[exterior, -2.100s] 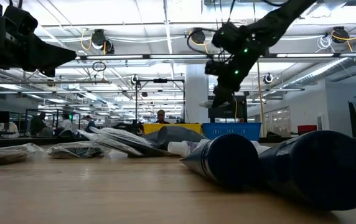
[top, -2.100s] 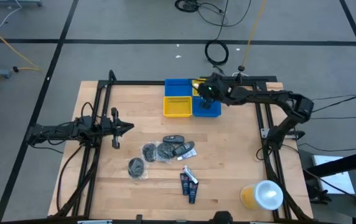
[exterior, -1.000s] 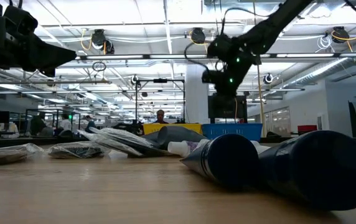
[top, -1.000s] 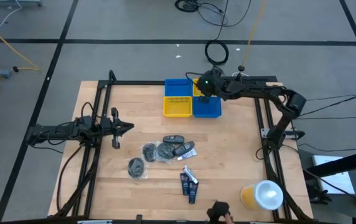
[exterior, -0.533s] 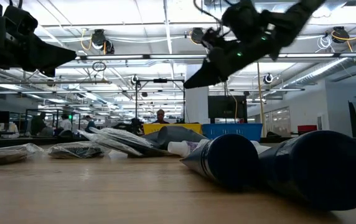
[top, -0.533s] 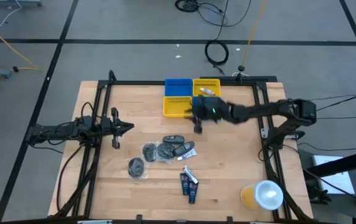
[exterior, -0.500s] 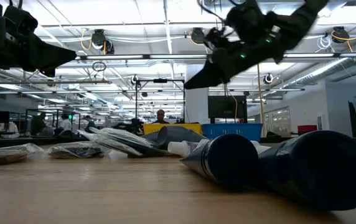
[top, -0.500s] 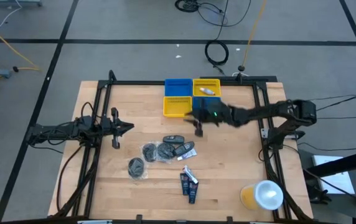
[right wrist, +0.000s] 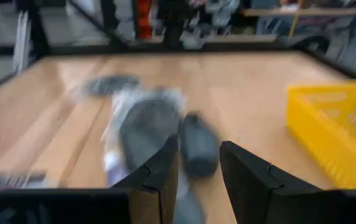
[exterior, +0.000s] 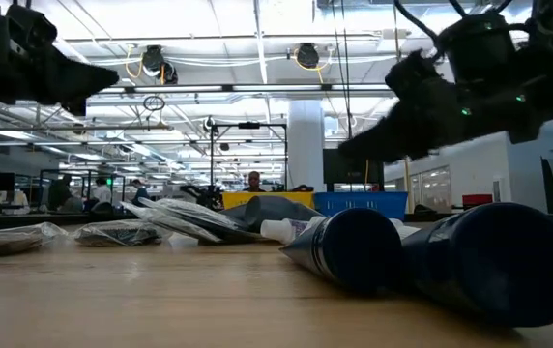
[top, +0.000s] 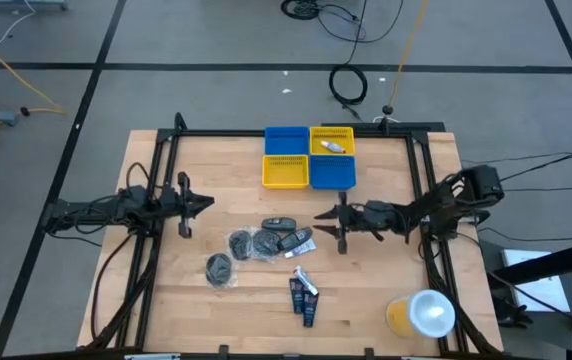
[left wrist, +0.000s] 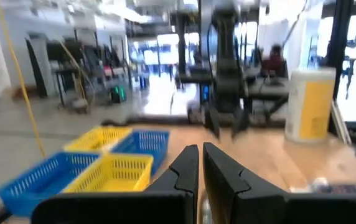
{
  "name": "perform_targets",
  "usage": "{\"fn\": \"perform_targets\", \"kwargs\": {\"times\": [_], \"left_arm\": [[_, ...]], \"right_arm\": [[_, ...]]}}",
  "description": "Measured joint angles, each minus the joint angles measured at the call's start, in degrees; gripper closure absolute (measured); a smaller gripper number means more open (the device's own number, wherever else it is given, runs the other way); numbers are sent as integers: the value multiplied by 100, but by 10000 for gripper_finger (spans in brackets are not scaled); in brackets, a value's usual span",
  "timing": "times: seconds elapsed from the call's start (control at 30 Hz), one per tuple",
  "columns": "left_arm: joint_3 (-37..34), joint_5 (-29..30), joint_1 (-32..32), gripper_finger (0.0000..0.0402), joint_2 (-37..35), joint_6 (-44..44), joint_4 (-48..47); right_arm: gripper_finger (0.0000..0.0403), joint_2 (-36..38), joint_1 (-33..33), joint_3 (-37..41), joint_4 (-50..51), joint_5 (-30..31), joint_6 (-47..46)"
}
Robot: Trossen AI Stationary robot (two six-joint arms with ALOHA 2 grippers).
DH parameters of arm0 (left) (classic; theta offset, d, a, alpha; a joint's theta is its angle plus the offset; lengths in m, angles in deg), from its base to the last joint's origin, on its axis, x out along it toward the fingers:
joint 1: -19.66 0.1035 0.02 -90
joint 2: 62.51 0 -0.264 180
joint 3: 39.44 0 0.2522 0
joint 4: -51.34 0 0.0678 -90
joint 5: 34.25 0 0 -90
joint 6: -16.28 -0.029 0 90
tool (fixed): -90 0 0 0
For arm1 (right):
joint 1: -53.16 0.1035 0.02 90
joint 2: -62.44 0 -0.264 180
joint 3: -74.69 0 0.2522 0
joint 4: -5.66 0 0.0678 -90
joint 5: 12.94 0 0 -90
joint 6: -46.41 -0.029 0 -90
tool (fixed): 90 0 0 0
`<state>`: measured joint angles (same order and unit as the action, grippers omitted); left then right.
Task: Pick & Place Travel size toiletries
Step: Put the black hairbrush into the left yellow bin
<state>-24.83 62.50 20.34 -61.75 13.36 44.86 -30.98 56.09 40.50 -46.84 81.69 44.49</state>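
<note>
On the table, middle: the toiletries cluster (top: 271,240) is seen where it lay a second ago, with dark wrapped discs (top: 219,268), dark oval pieces (top: 279,223) and a white mini tube (top: 302,244) lying close together.
Dark blue tubes (top: 304,298): found just in front of the cluster, unmoved; they fill the near right of the low view (exterior: 422,253).
Right gripper (top: 338,226): a second ago it was held over the bins at the far edge; it is now brought low, just beside the cluster, with a dark oval piece (right wrist: 196,147) ahead of it. Its fingers (right wrist: 249,180) are parted by a narrow gap with nothing between them.
Bins (top: 309,157): unmoved at the far edge; a small pale item (top: 333,147) is now seen in the far yellow one.
Left gripper (top: 203,204): kept at the left side, fingers (left wrist: 184,169) closed together, nothing held.
Yellow cup (top: 421,314): unmoved at the near right corner.
</note>
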Motion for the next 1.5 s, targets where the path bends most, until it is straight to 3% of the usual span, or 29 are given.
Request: {"fn": "perform_targets", "kwargs": {"times": [0.17,0.33,0.57,0.77,0.97,1.1,1.27,1.4,1.5], "left_arm": [[-1,-31,1,376,26,156,995],[5,-217,-1,376,559,203,1839],[4,34,-1,376,2499,645,3051],[227,269,1,376,4413,1063,4087],[1170,19,-7,376,5943,1024,3533],[2008,-175,-12,376,6616,888,1973],[2866,-257,-12,375,7133,1529,215],[3060,-822,-3,365,7462,2010,172],[3065,-1135,1,330,7689,2374,195]], "right_arm": [[294,-247,183,14,12,6,-157],[294,-843,245,12,-705,46,-360],[293,-2080,244,-164,-2137,874,-386],[293,-2786,244,-569,-2341,1060,-449],[293,-2910,244,-805,-2332,1058,-449],[293,-2912,244,-797,-2300,1056,-451],[293,-2905,244,-801,-2107,1056,-495],[293,-2905,244,-801,-2083,1058,-495],[293,-2905,244,-801,-2073,1056,-496]]}}
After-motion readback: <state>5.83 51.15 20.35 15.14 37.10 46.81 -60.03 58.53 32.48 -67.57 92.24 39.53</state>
